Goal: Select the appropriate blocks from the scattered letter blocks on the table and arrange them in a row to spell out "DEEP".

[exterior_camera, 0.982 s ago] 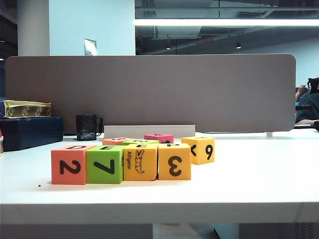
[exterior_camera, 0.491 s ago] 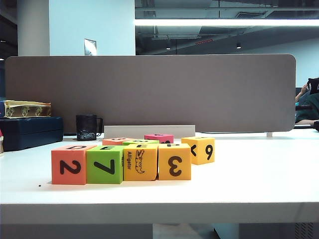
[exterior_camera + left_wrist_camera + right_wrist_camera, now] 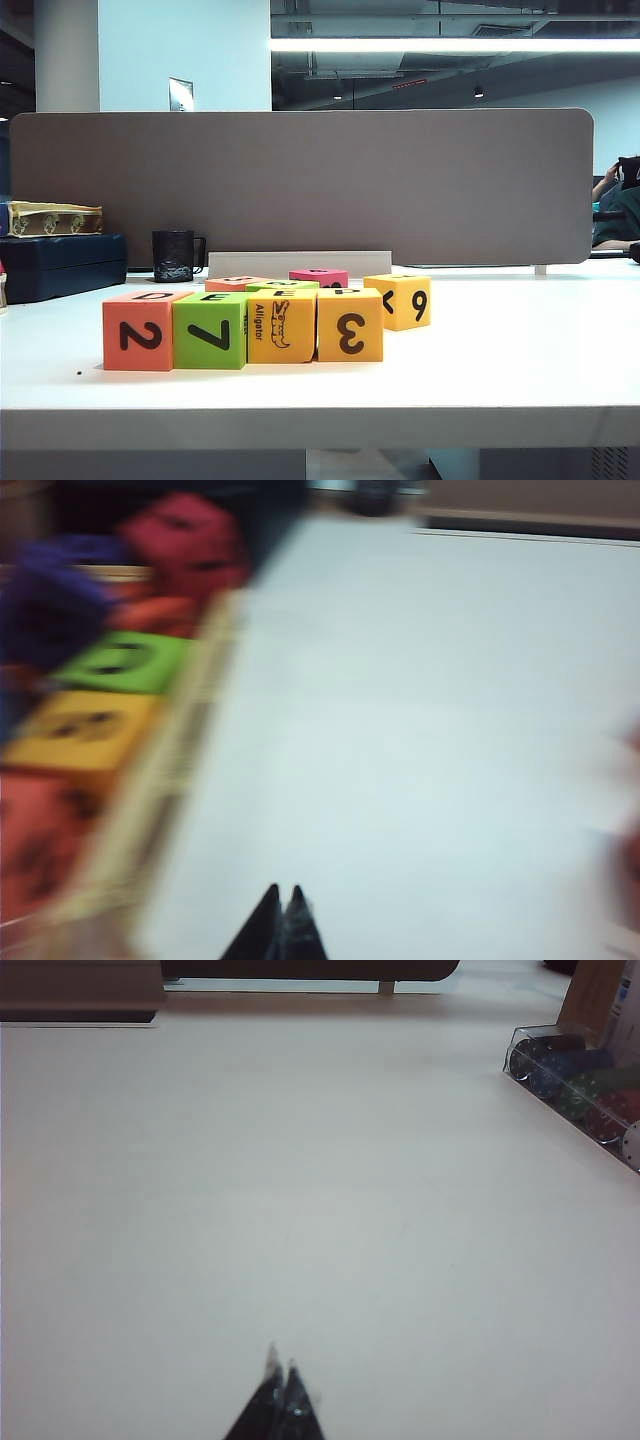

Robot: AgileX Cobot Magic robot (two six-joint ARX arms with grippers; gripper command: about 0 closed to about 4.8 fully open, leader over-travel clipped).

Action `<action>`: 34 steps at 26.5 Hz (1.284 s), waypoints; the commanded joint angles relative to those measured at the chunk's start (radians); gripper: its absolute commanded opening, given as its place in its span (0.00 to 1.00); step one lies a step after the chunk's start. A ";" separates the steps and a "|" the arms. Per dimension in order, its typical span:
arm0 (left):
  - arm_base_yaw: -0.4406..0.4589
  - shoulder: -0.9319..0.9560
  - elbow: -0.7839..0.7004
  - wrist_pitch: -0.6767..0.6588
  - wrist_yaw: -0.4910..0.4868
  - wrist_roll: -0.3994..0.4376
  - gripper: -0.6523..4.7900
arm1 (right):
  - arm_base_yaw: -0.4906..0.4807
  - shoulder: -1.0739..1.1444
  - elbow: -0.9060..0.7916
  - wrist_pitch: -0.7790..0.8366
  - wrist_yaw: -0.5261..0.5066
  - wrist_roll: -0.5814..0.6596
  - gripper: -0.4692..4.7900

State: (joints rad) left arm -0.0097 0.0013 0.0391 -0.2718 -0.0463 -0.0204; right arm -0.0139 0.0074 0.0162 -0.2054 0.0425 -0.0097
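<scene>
Exterior view: 4 foam cubes stand side by side in a row near the front edge of the white surface (image 3: 520,370). From the left of this view they are a red-orange cube (image 3: 139,332) with a black 2 on its front, a lime-green cube (image 3: 209,333) showing a 7, a yellow cube (image 3: 281,327) with an alligator drawing, and an amber cube (image 3: 350,326) showing a 3. Neighbouring cubes touch or nearly touch. Just behind the row's right end sits another amber cube (image 3: 404,301) with a 6 on its front. Behind the row, partly hidden, are a pink cube (image 3: 320,276), a second red-orange one (image 3: 232,284) and a second green one (image 3: 283,286). A dark mug (image 3: 175,256) and a dark box (image 3: 62,263) stand farther back on the left, before a grey partition (image 3: 300,185). No arm shows in this view.

Left wrist view: the picture is blurred. The left gripper (image 3: 282,896) hangs over bare white surface, its fingers (image 3: 266,925) pressed together and holding nothing. To one side, a light-walled tray (image 3: 150,780) holds other coloured cubes.

Right wrist view: the right gripper (image 3: 281,1368) hangs over bare surface, its fingers (image 3: 265,1400) together and empty. A clear case of round chips (image 3: 580,1085) lies well apart from it.
</scene>
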 commanded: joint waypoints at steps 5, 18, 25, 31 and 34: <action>-0.003 0.001 -0.009 0.036 0.168 -0.006 0.11 | 0.000 -0.009 -0.001 0.001 0.004 -0.002 0.08; -0.003 0.065 -0.010 0.034 0.111 -0.002 0.11 | 0.000 -0.009 -0.001 0.001 0.005 -0.001 0.08; -0.003 0.001 -0.011 0.036 0.111 0.005 0.11 | 0.000 -0.009 -0.001 0.001 0.004 -0.002 0.08; -0.003 0.001 -0.011 0.037 0.111 0.005 0.11 | 0.000 -0.009 -0.001 0.001 0.004 -0.002 0.08; -0.003 0.001 -0.010 0.038 0.119 0.005 0.11 | 0.000 -0.009 -0.001 0.001 0.004 -0.002 0.08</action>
State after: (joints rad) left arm -0.0113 0.0021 0.0303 -0.2394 0.0669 -0.0193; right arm -0.0139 0.0074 0.0158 -0.2054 0.0425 -0.0097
